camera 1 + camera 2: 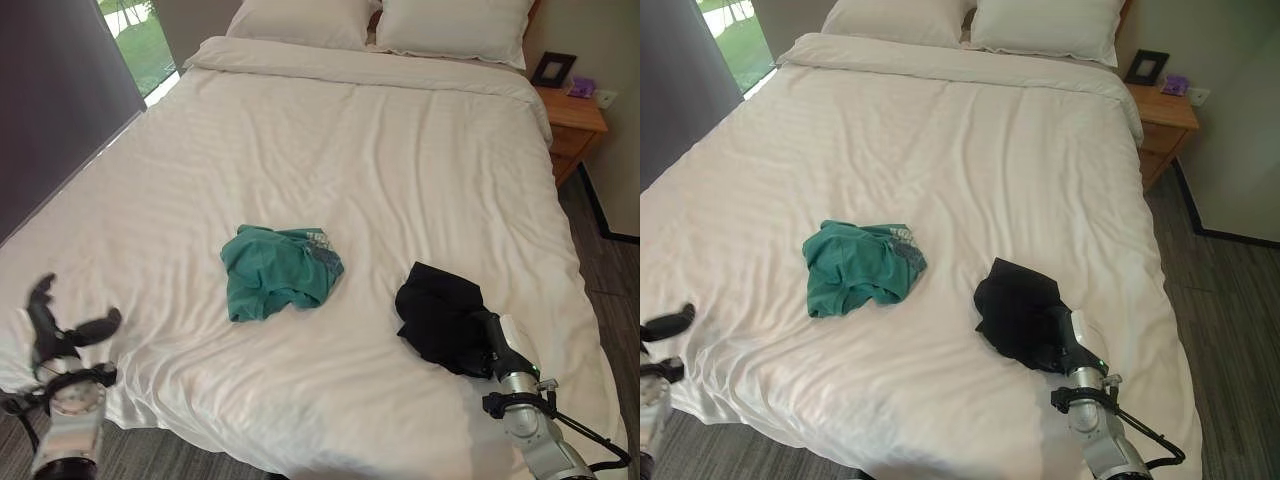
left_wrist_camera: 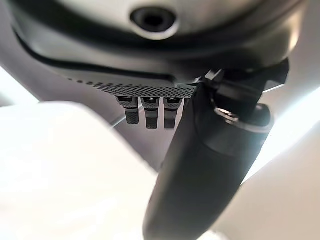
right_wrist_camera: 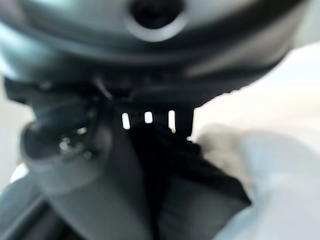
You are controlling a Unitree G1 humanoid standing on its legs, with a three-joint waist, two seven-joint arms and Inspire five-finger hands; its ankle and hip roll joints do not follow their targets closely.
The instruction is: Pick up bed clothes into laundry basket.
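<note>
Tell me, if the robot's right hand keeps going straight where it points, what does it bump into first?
The black garment. The right hand already sits at its near edge, pointing up the bed, so the dark cloth comes first. Whether its fingers already touch it is unclear.

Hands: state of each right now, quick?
Left hand: open, holding nothing, raised over the near corner of the bed.
Right hand: at the black garment; fingers hidden in the cloth, cannot tell.

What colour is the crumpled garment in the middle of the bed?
Teal green garment, clearest in the left eye view.
</note>
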